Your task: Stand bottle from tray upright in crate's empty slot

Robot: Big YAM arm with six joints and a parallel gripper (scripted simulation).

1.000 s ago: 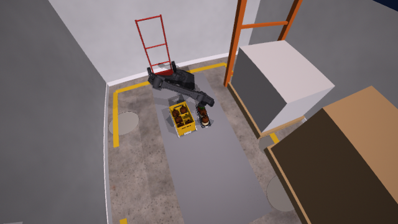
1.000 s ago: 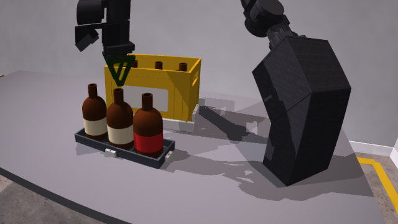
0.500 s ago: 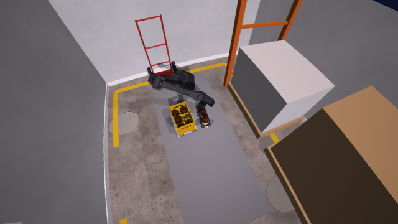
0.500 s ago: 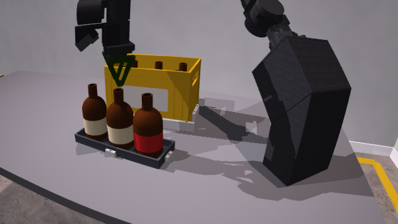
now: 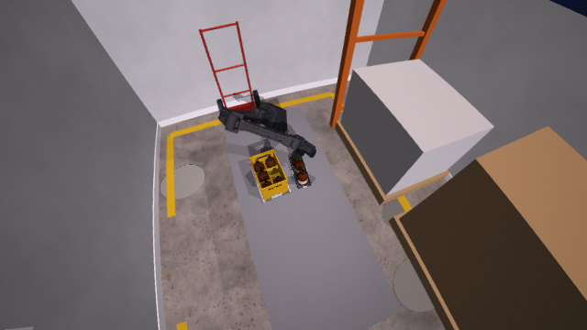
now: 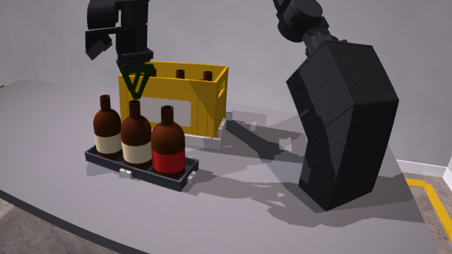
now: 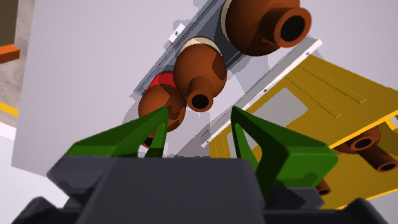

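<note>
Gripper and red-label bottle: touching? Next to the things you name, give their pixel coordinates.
Apart. The exterior view shows the gripper (image 5: 299, 157) (image 6: 137, 98) (image 7: 199, 111) wholly above the red-label bottle (image 6: 168, 141) (image 7: 159, 102), left of its neck.

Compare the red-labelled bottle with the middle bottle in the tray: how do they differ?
The red-labelled bottle has a red label; the middle bottle has a cream one. The red-labelled bottle stands at the tray's end, while the middle bottle has a neighbour on either side. Both are brown, round-shouldered, uncapped and upright in the tray.
</note>
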